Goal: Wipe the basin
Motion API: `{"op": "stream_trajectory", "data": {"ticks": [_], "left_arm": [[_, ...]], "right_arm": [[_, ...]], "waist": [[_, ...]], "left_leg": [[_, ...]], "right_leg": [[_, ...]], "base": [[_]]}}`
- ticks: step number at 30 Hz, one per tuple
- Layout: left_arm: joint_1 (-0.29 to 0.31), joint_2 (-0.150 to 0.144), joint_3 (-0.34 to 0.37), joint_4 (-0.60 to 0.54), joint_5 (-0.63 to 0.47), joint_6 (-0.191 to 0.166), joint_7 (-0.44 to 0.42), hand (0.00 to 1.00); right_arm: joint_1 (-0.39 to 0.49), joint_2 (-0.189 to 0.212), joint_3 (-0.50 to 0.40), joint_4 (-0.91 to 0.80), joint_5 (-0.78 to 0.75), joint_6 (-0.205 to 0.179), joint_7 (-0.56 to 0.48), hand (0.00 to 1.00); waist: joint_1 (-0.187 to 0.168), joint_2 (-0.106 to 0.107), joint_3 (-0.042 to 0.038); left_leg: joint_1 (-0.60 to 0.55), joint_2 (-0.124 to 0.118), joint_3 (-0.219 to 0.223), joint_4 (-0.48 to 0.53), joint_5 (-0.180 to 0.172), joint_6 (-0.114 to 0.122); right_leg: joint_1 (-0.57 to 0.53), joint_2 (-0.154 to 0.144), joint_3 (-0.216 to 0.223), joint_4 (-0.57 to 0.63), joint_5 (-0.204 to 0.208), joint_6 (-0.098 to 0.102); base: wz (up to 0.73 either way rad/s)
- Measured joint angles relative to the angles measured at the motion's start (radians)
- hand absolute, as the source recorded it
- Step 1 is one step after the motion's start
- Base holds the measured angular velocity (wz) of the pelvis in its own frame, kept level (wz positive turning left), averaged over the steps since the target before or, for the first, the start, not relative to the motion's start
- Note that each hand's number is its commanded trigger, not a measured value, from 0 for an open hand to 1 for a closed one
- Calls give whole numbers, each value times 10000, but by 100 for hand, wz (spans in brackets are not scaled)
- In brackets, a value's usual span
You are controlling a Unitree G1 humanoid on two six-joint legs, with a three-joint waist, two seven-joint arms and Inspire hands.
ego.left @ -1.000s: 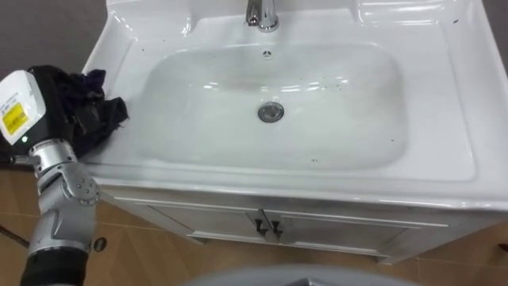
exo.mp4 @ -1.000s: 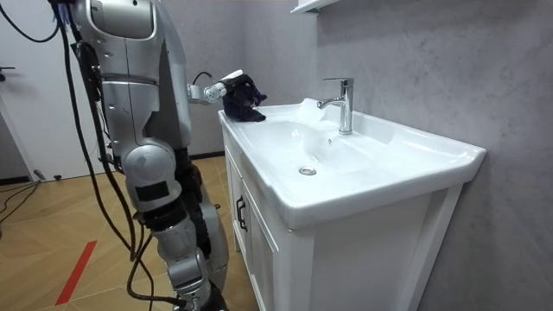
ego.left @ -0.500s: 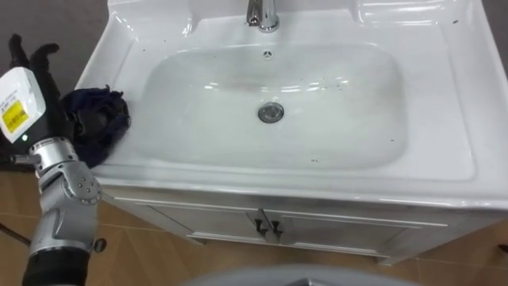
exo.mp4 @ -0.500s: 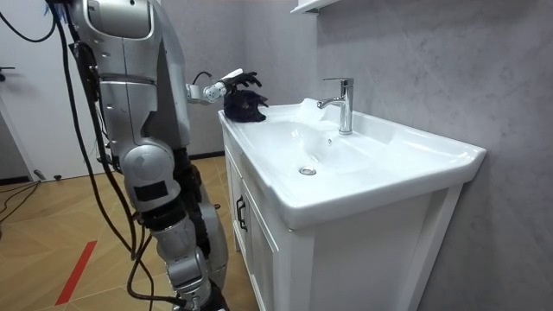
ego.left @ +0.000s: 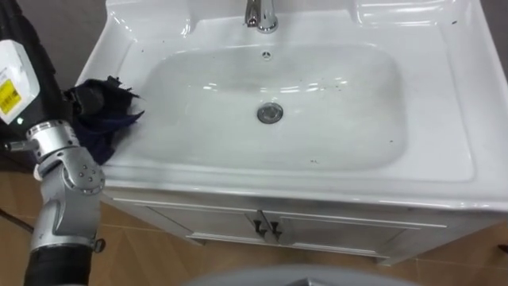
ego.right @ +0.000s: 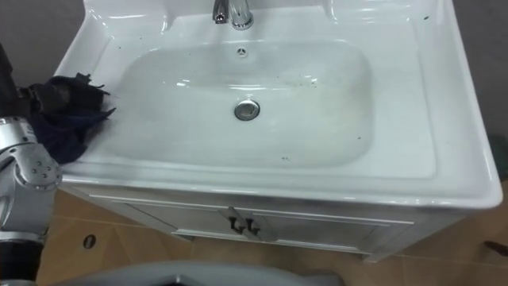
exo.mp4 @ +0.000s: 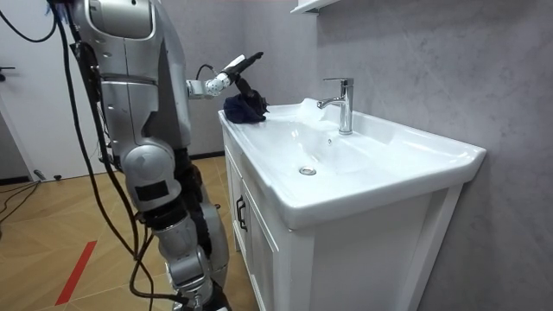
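A dark blue cloth (ego.left: pixel 99 116) lies crumpled on the left rim of the white basin (ego.left: pixel 444 119), at the bowl's edge. My left hand (ego.left: pixel 24 71) is lifted just left of and above the cloth, with a dark finger still reaching down onto it. In the room view this hand (exo.mp4: pixel 240 63) has straight fingers pointing up over the cloth (exo.mp4: pixel 244 108) and holds nothing. The bowl has a chrome drain (ego.left: pixel 271 112) in its middle and a few dark specks on its walls. A chrome faucet (ego.left: pixel 260 14) stands at the back rim.
I stand at the basin's left front corner on a wooden floor. Below the rim are white cabinet doors with dark handles (ego.left: pixel 267 228). A grey wall runs behind the basin (exo.mp4: pixel 415 151), with a white shelf (exo.mp4: pixel 311 5) above.
My left hand has opened and let go of the cloth, then risen above it. The cloth now lies on the left rim.
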Motion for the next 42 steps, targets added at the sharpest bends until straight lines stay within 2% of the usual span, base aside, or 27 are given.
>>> {"op": "stream_trajectory", "data": {"ticks": [6,11,15,18,21,23,26,30,32,36,39,42], "left_arm": [[-39,1,281,-74,-9,-247,120,0],[-33,6,1253,-1007,-27,-427,383,0],[-38,14,1687,-1344,-44,-563,832,0],[-44,59,1922,-1341,-720,-637,1109,0],[-36,61,2501,-1340,-1625,-678,1394,0],[27,61,2909,-1340,-2455,-716,1493,0],[91,61,3341,-1341,-3205,-720,1656,0],[227,73,3899,-1349,-3434,-746,1869,0],[413,94,4425,-1350,-3571,-813,2076,0],[725,100,5198,-1255,-4401,-899,2115,0],[1362,100,5495,-1000,-5166,-905,2108,0],[1525,95,5494,290,-5962,-848,2043,0]], "right_arm": [[41,115,-204,-393,35,-35,-110,0],[119,255,-469,-504,170,-117,-118,0],[256,252,-476,-622,454,-116,-148,0],[317,237,-491,-616,434,-114,-179,0],[365,222,-684,-587,381,-125,-316,0],[322,191,-730,-623,394,-119,-365,0],[317,181,-738,-628,412,-96,-359,0],[268,160,-751,-627,412,-122,-350,0],[259,135,-757,-630,397,-125,-354,0],[326,126,-768,-634,439,-124,-346,0],[304,101,-843,-670,454,-101,-321,0],[303,100,-839,-796,577,43,-299,0]], "waist": [[96,20,-9],[159,44,-21],[283,113,-66],[414,214,-74],[536,285,-33],[761,352,-27],[1017,339,-21],[1251,319,-27],[1325,307,-47],[1693,290,-59],[1878,251,-71],[2046,230,-90]], "left_leg": [[-25,-3,8,145,-20,26],[-22,-24,-1,88,-22,29],[13,-58,-21,2,-22,28],[0,-107,-203,-17,-22,29],[83,-134,-258,-91,-22,29],[143,-162,-371,-175,-22,29],[116,-180,-487,-178,-22,30],[18,-205,-585,-145,-19,33],[-31,-271,-755,-144,4,63],[-45,-318,-768,-173,13,78],[-105,-373,-838,-172,11,81],[-106,-412,-1011,-183,11,81]], "right_leg": [[72,-10,16,-125,-1,2],[98,11,29,-228,12,17],[137,27,-4,-230,23,33],[158,16,-125,-217,26,39],[212,11,-122,-225,29,45],[237,-3,-176,-223,30,51],[238,-20,-232,-241,20,69],[216,-52,-286,-284,11,84],[203,-58,-366,-373,7,100],[208,-40,-394,-379,15,139],[202,-76,-497,-412,17,164],[251,-87,-681,-395,13,175]], "base": [[0],[0],[1],[9],[3],[0],[7],[8],[12],[1],[9],[16]]}}
